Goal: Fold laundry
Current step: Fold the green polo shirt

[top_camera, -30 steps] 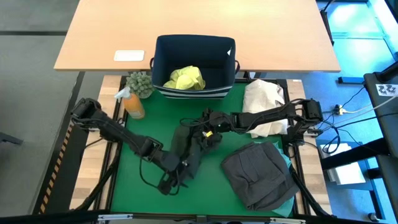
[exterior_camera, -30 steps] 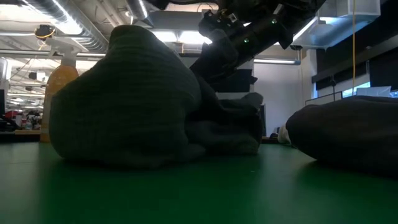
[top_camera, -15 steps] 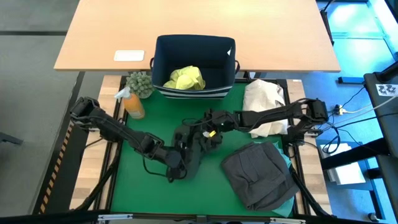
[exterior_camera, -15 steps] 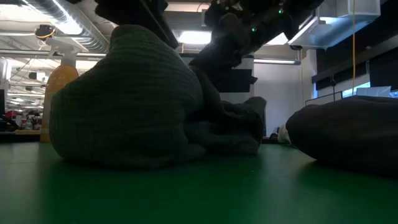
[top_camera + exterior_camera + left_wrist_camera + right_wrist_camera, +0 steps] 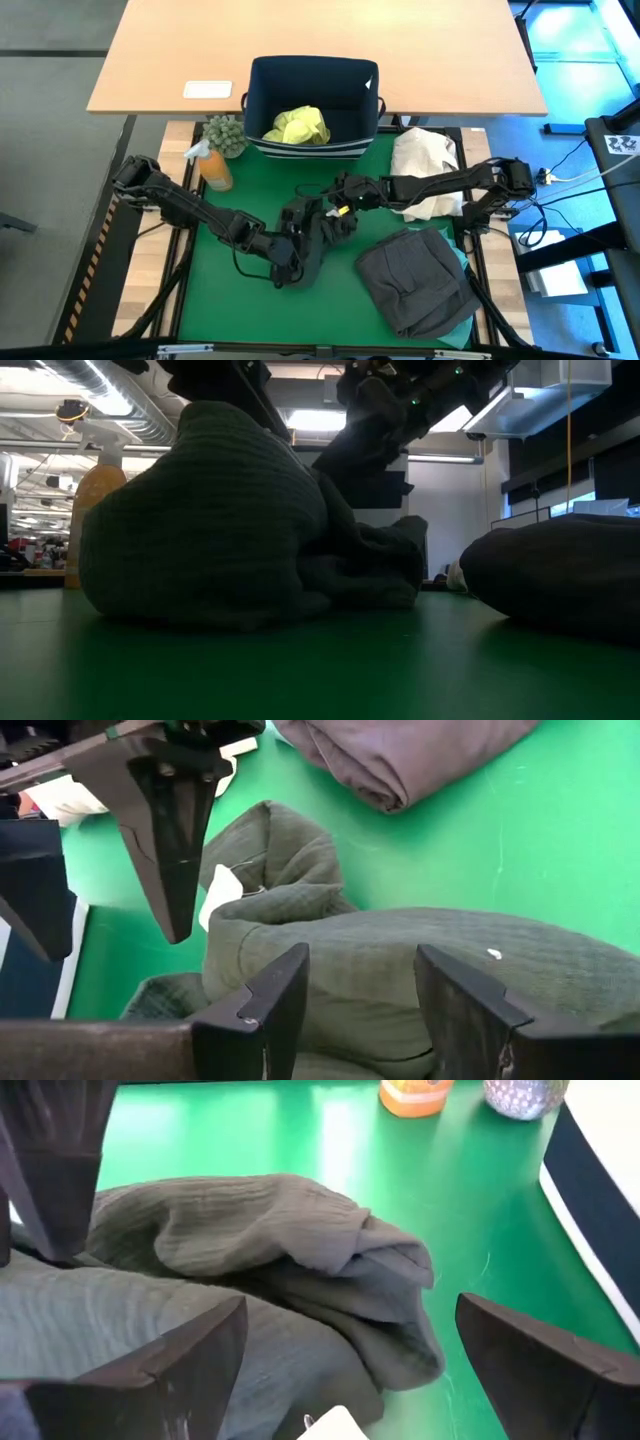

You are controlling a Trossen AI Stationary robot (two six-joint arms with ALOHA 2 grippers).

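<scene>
We've got a green mat [image 5: 215, 290] with bare room along its lower left in the high view; the right half is crowded. A folded charcoal grey garment [image 5: 415, 280] sits lower right with a bit of turquoise garment [image 5: 462, 258] peeking from under its right edge, and the cream-beige bundle [image 5: 425, 160] lies upper right near the mat's edge. The navy bin [image 5: 312, 105] at top centre holds the yellow-green shirt [image 5: 298, 126]. An orange spray bottle [image 5: 212, 165] and a small potted plant [image 5: 225, 133] stand at the upper left corner.

The dark olive garment [image 5: 310, 240] is crumpled in the middle of the mat, well clear of every edge. The left gripper [image 5: 360, 995] is right over it with fingers partly spread and cloth bulging between them, though we can't tell if they actually pinch it. The right gripper [image 5: 345, 1370] hovers just above the same heap from the other side, fingers spread wide, holding nothing.
</scene>
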